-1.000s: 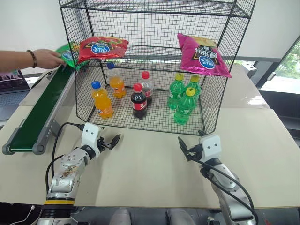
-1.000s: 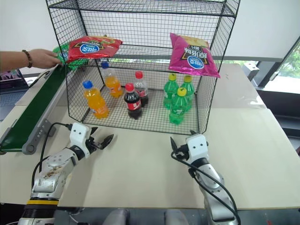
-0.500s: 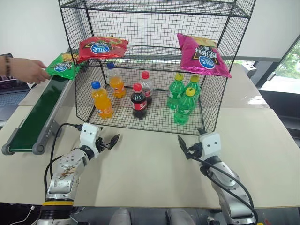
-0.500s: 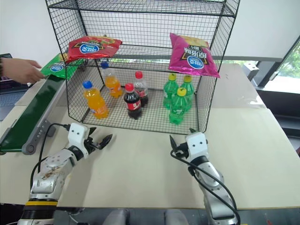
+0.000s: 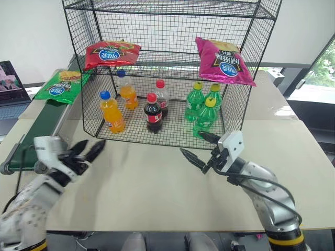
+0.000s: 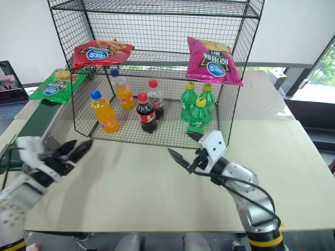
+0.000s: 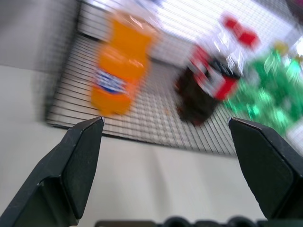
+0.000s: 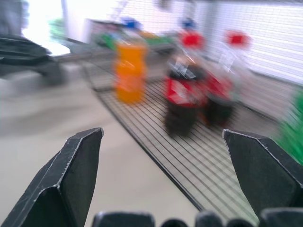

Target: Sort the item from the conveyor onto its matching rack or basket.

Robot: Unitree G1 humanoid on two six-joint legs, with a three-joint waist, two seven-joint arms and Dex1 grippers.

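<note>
The item, a shiny green crisp bag (image 5: 58,86) with a blue oval logo, lies flat on the far end of the conveyor (image 5: 44,123), a dark green belt along the table's left side. The tall black wire rack (image 5: 172,15) stands at the middle back. My left gripper (image 5: 91,148) hovers open and empty above the table beside the conveyor's near end, well short of the bag. Raised in front of the rack's lower tier, my right gripper (image 5: 192,144) is open, empty and pointing left. The wrist views show each pair of fingers (image 7: 71,165) (image 8: 66,179) spread wide.
On the rack's middle tier lie a red bag (image 5: 111,52) and a magenta bag (image 5: 224,60). Orange (image 5: 111,111), cola (image 5: 153,112) and green bottles (image 5: 205,116) stand on the bottom tier. A laptop (image 5: 11,78) sits at the far left.
The person's hand has let go of the green bag and left the view. Both grippers have risen; the left one swung left toward the conveyor, the right one turned left.
</note>
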